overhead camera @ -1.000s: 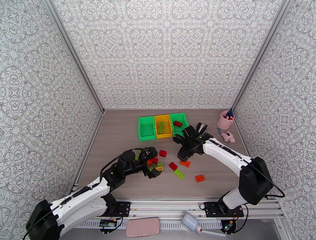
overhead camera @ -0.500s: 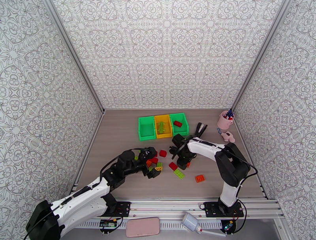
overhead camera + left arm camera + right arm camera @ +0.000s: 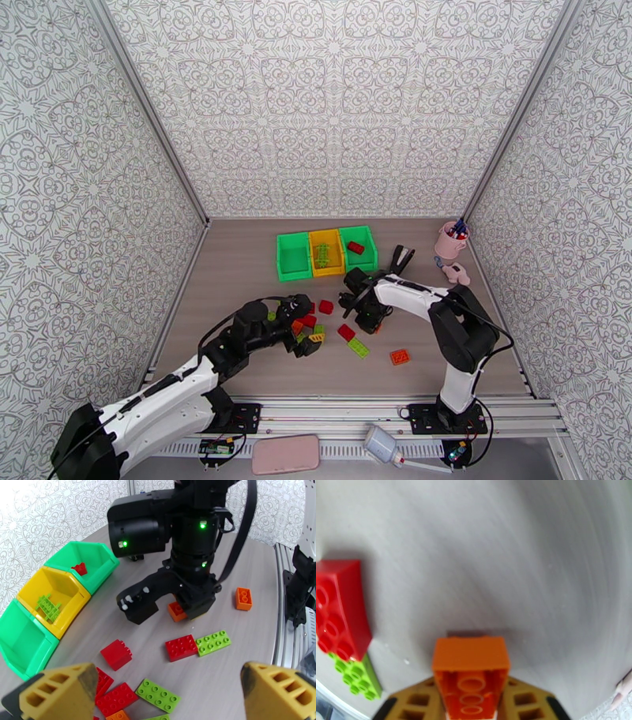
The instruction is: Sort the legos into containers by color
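Logging the right gripper (image 3: 470,707) first: state? (K.)

Clenched on an orange brick (image 3: 471,665), one finger on each long side. (M.)

Orientation? (K.)

Hollow underside faces the wrist camera. The long axis runs along the fingers, with the far end pointing out past the tips towards the table (image 3: 505,539). Whether it touches the surface, cannot tell. (M.)

Surroundings, working outward? (K.)

Surface is grey-brown wood grain, matt. To the gripper's left in its own view lie a red brick (image 3: 337,610) and a lime brick (image 3: 355,677), touching end to end. Beyond the gripper, towards the back wall, are the containers (image 3: 325,253): green, yellow, green in a row. There is a red piece in the green one nearest the gripper and a lime piece in the yellow. The walls (image 3: 332,103) are white with a grey ornamental pattern, on three sides. (M.)

Left gripper (image 3: 168,689)? (K.)

Released, jaws wide, low at the loose legos (image 3: 116,653), facing the right gripper across them. (M.)
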Robot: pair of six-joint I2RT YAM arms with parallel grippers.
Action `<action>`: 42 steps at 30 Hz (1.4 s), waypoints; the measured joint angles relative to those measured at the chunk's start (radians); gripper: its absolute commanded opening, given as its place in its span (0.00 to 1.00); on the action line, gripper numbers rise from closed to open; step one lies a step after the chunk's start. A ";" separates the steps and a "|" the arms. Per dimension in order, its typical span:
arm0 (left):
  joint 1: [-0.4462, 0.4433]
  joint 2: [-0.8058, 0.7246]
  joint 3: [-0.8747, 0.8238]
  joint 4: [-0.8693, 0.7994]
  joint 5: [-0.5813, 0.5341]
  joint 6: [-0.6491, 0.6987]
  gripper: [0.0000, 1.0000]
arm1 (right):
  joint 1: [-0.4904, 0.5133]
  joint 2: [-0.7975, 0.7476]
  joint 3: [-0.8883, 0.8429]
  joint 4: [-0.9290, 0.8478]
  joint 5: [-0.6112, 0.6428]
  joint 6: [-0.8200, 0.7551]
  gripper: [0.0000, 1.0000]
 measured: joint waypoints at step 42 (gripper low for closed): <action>0.014 -0.243 -0.061 -0.142 -0.246 -0.108 1.00 | 0.007 0.735 1.120 0.675 -0.179 0.442 0.50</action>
